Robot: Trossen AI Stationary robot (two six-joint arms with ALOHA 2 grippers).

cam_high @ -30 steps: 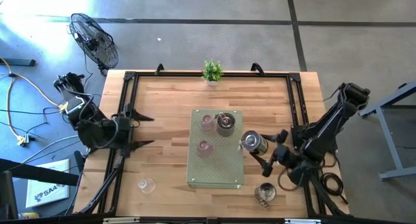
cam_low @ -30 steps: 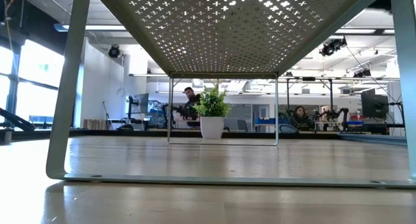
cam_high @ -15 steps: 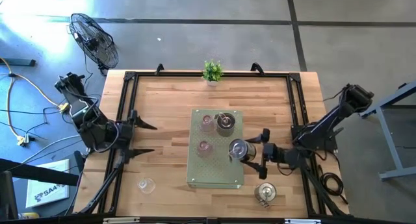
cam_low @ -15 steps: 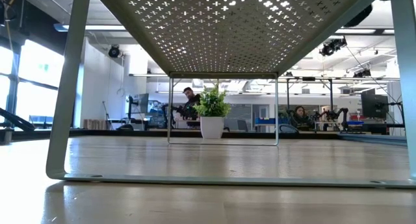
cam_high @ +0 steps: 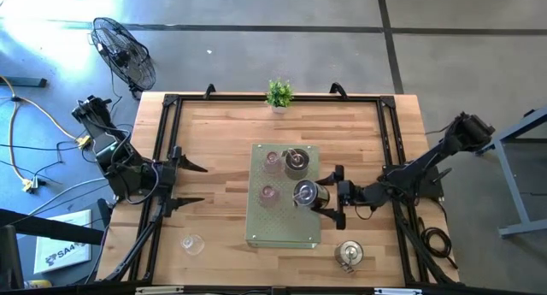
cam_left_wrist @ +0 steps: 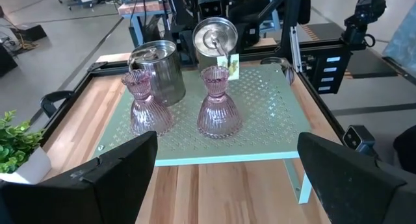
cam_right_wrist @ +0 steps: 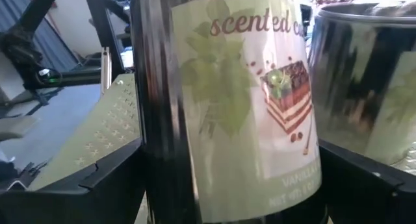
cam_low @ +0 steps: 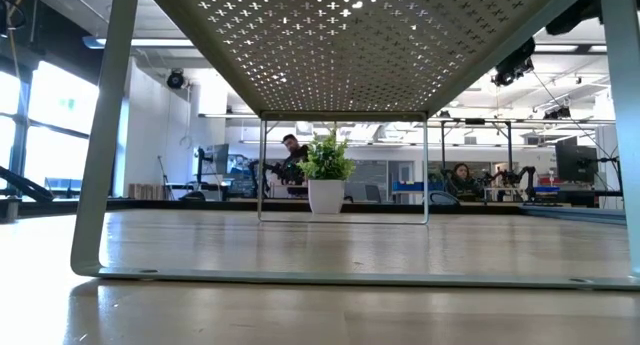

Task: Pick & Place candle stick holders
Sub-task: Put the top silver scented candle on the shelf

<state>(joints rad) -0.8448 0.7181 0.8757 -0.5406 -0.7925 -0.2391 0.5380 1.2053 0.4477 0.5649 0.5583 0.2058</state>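
Right pincer [cam_high: 318, 197] reaches in from the table's right side over the pale green perforated metal stand [cam_high: 285, 233], its two dark fingers spread wide on either side of a silvery metal candle tin [cam_high: 304, 193] with a shiny lid. In the right wrist view that tin [cam_right_wrist: 224, 104] fills the space between the fingers, its paper label showing a slice of cake and the words "scented"; the fingers flank it closely, though whether they press on its wall cannot be told. Just beyond the pincer's tip, farther onto the stand, sits a second silvery metal tin [cam_high: 296, 162] with its lid on. Past that one and a little to the side stands a pinkish ribbed glass holder [cam_high: 273, 162], and another pinkish ribbed glass holder [cam_high: 267, 194] stands straight ahead of the pincer, across the held-between tin. Behind and to one side of the pincer, off the stand on the bare wooden table [cam_high: 214, 158], lies a third silvery metal holder [cam_high: 349, 254]. Well apart, near the table's left front corner, rests a clear glass holder [cam_high: 191, 242].

Left pincer [cam_high: 186, 183] waits at the table's left edge, fingers spread, holding nothing.
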